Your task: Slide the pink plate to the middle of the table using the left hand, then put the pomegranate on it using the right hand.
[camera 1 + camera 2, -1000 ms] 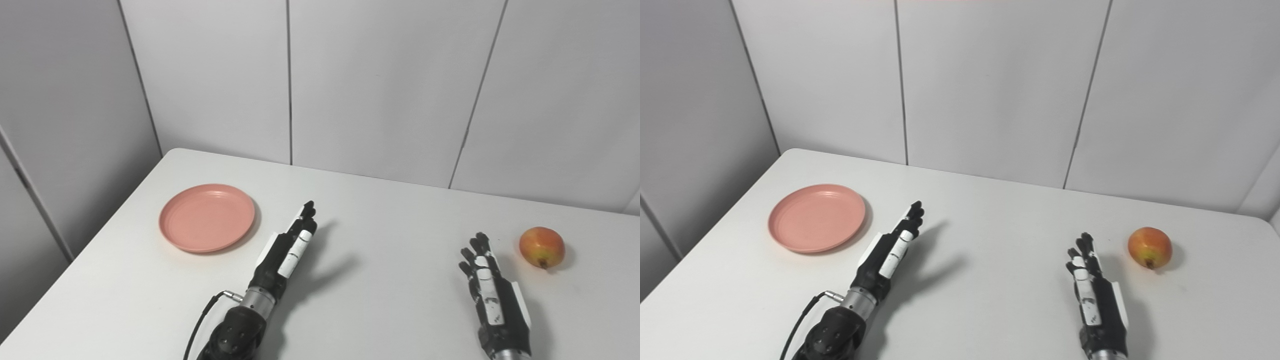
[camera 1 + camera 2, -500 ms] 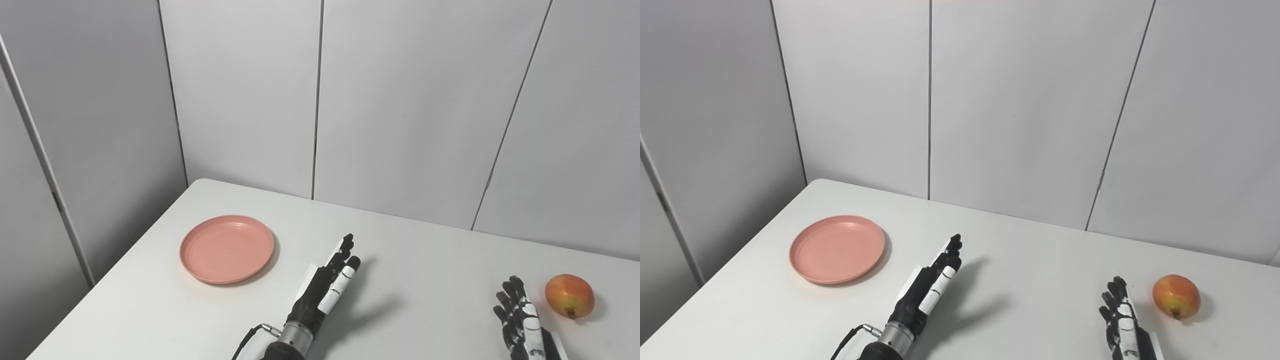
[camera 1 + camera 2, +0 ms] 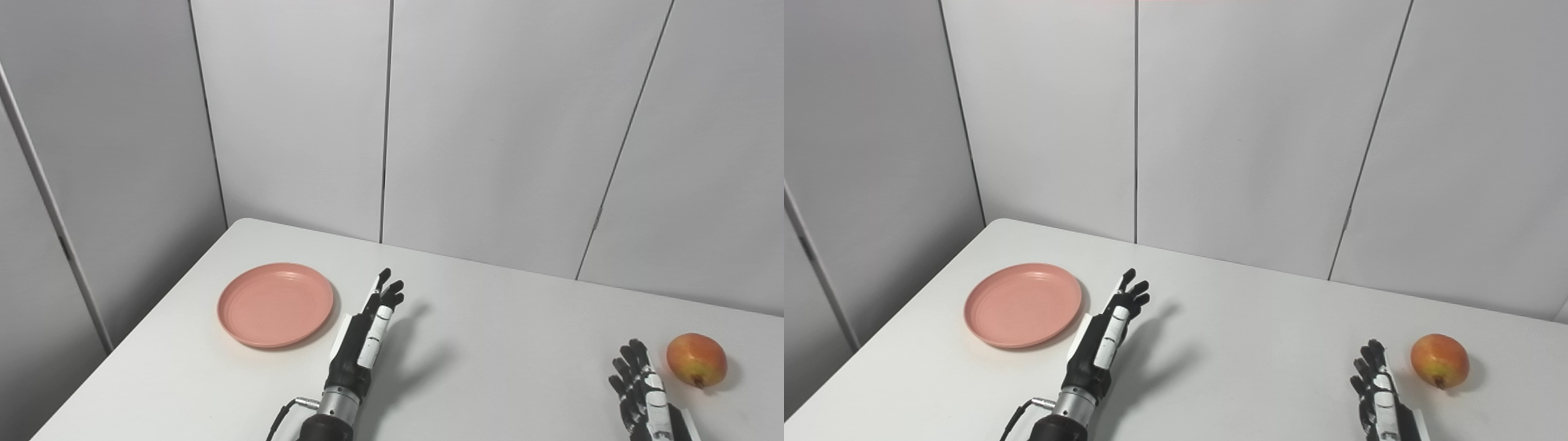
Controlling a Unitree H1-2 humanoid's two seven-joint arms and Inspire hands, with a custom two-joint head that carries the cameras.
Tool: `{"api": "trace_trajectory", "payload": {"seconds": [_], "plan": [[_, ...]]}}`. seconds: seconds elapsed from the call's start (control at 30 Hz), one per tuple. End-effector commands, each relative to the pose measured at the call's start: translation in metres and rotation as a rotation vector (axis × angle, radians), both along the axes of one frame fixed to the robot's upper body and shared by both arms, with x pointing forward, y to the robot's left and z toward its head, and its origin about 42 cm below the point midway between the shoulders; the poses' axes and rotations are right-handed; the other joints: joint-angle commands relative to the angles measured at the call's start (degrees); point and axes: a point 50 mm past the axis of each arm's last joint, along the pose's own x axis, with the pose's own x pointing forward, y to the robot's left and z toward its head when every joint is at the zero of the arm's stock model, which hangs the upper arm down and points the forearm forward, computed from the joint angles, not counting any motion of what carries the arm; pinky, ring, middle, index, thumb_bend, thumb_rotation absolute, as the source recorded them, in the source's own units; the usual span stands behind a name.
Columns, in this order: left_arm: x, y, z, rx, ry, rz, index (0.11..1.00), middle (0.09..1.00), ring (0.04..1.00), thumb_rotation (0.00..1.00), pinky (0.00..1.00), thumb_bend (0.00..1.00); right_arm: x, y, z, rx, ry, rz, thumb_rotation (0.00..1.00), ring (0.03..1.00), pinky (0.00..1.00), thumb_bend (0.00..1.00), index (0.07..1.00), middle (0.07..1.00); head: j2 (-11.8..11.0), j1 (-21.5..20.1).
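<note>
Nearby, pomegranate (image 3: 696, 359) on its side, tip toward the camera

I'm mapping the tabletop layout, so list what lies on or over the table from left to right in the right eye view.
pink plate → left hand, open, beside the plate's right rim → right hand, open, at the bottom edge → pomegranate, all on or above the white table.

Bright, even light and sharp focus; soft shadows fall rightward on the table (image 3: 502, 343).
</note>
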Motion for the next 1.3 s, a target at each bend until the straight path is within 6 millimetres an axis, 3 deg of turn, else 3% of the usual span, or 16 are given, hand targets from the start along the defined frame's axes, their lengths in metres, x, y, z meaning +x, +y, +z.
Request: {"api": "trace_trajectory", "payload": {"seconds": [0.0,0.17,0.27,0.4,0.83,1.27], "plan": [[0.016,0.004,0.035,-0.007,-0.129,0.013,0.87,0.862,0.85,1.0,0.87,0.62,-0.002,-0.001,0.0,0.004,-0.008,-0.011,1.0,1.0,1.0,0.33,1.0,1.0,0.0,0.0],[0.025,0.034,0.057,0.029,-0.118,0.032,0.858,0.852,0.83,1.0,0.85,0.64,-0.003,0.001,0.001,-0.001,-0.012,-0.01,1.0,1.0,1.0,0.34,1.0,1.0,0.2,-0.3],[0.028,0.051,0.066,0.046,-0.102,0.013,0.843,0.845,0.836,1.0,0.92,0.64,-0.003,0.002,0.001,-0.006,-0.013,-0.008,1.0,1.0,1.0,0.33,1.0,1.0,0.2,-0.2],[0.032,0.071,0.072,0.037,-0.104,0.021,0.814,0.825,0.819,1.0,0.89,0.62,-0.003,0.002,0.0,-0.002,-0.013,-0.002,1.0,1.0,1.0,0.33,1.0,1.0,0.2,0.1],[0.046,0.146,0.07,0.02,-0.086,0.164,0.777,0.786,0.784,1.0,0.83,0.62,-0.004,0.0,-0.001,0.001,-0.004,-0.005,1.0,1.0,1.0,0.32,1.0,1.0,-0.1,0.7],[0.044,0.188,0.067,-0.012,-0.099,0.248,0.789,0.785,0.774,1.0,0.77,0.61,-0.003,-0.002,0.0,0.0,-0.002,-0.001,1.0,1.0,1.0,0.31,1.0,1.0,-0.1,1.4]]}}
